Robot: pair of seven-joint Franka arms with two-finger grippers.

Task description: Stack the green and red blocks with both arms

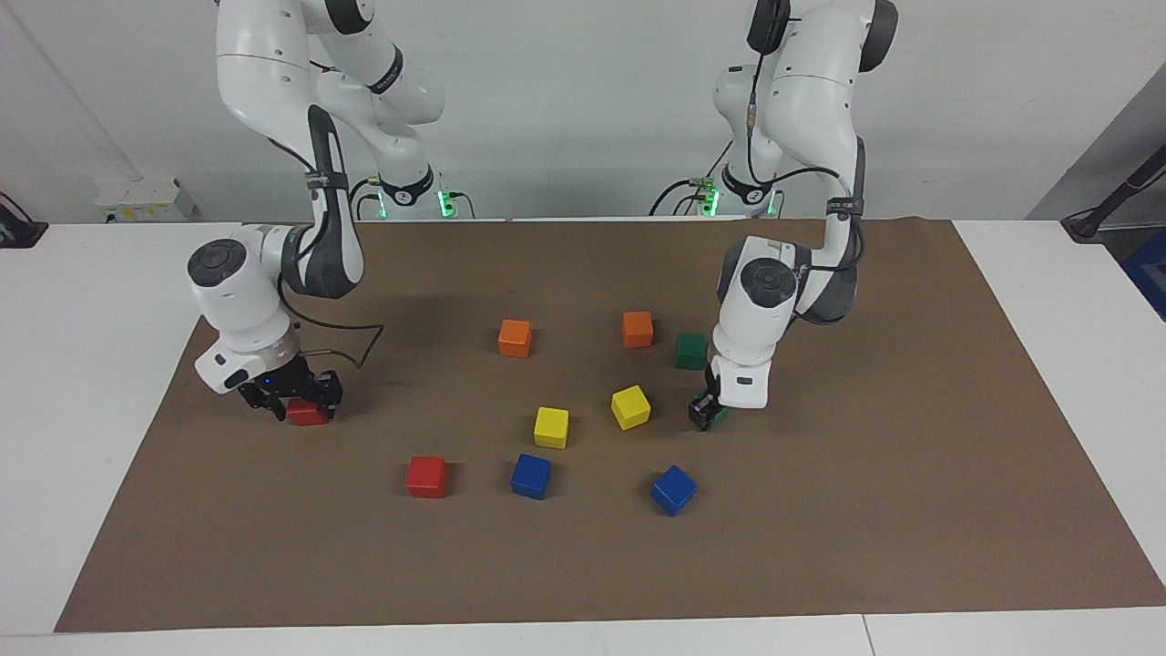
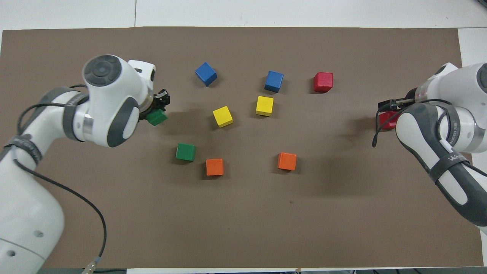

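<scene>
left gripper [image 1: 708, 412]: fingers are clamping a dark green cube [image 1: 718, 415]; in the overhead view the gripper [image 2: 158, 108] is showing that cube [image 2: 156, 117] tilted under it, at 9 o'clock from the nearer yellow cube [image 2: 222, 116].
held green cube: it is sitting low at the brown mat [image 1: 820, 510]; whether it is touching the mat cannot be told.
right gripper [image 1: 293, 397]: it is hanging over the mat at the right arm's end, fingers spread wide on either side of a red cube [image 1: 307, 414] without gripping it.
red cube at right gripper: it is resting on the mat, partly hidden by the gripper [image 2: 392, 110] and cable from overhead, with most of it showing.
second red cube [image 1: 426, 476]: it is lying free on the mat, farther from the robots than the one under the right gripper; in the facing view at 9 o'clock from a blue cube [image 1: 531, 476].
second green cube [image 1: 690, 350]: it is lying free, nearer to the robots than the held one, just beside an orange cube [image 1: 638, 329].
other cubes: a second orange cube [image 1: 515, 337], two yellow cubes [image 1: 551, 426] [image 1: 630, 406] and a second blue cube [image 1: 673, 489] are lying scattered mid-mat, all apart from each other.
stack status: no cube is sitting on another.
</scene>
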